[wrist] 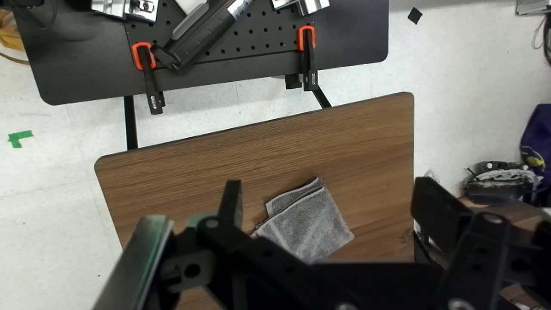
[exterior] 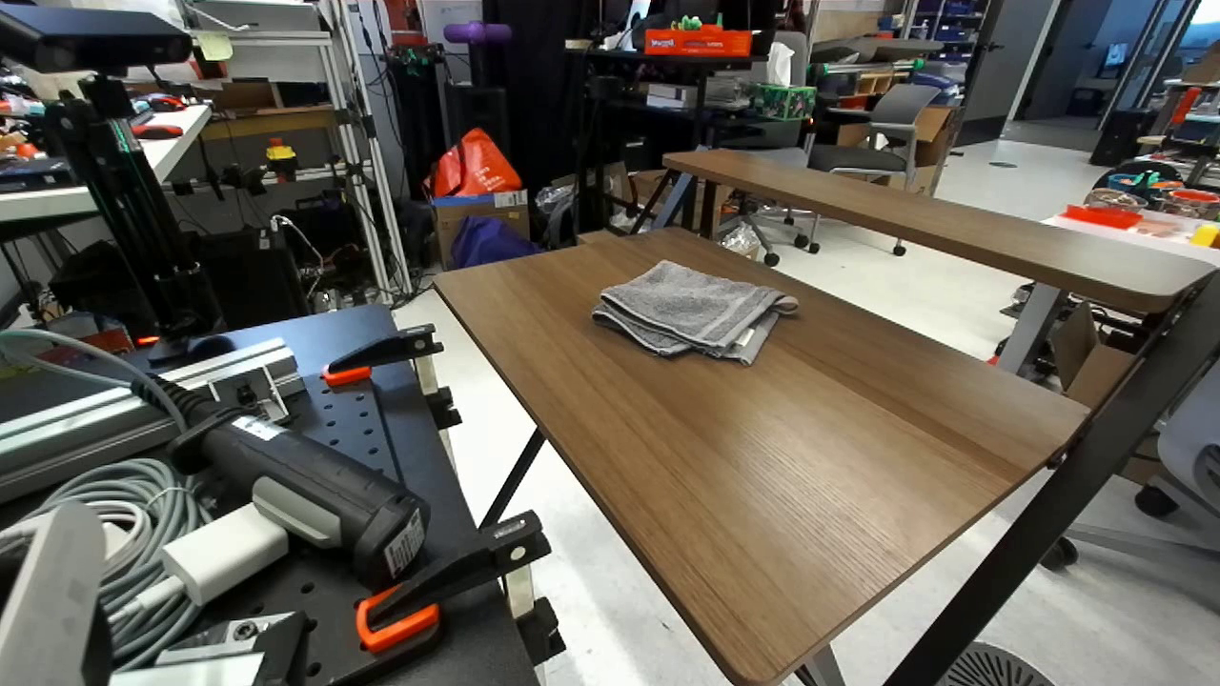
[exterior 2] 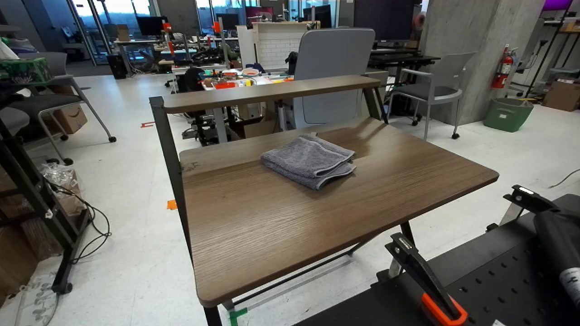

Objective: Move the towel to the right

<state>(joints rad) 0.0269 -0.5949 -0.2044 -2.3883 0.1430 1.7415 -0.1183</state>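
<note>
The grey folded towel (exterior: 691, 305) lies flat and layered on the brown tabletop (exterior: 762, 457), towards its far part in an exterior view. It also shows in an exterior view (exterior 2: 310, 158) near the middle of the tabletop. In the wrist view the towel (wrist: 310, 224) lies below the gripper, its lower part hidden behind the gripper body. My gripper (wrist: 329, 185) is open, with its fingers wide apart and nothing between them. It hangs well above the table, and the towel shows in the gap nearer the left finger. The gripper is out of view in both exterior views.
A raised shelf (exterior 2: 272, 93) runs along one long side of the table on dark posts (exterior 2: 172, 172). A black bench (wrist: 241, 71) with orange-handled clamps (wrist: 306, 41) and a black handheld tool (wrist: 198, 36) stands beside the opposite side, across a floor gap.
</note>
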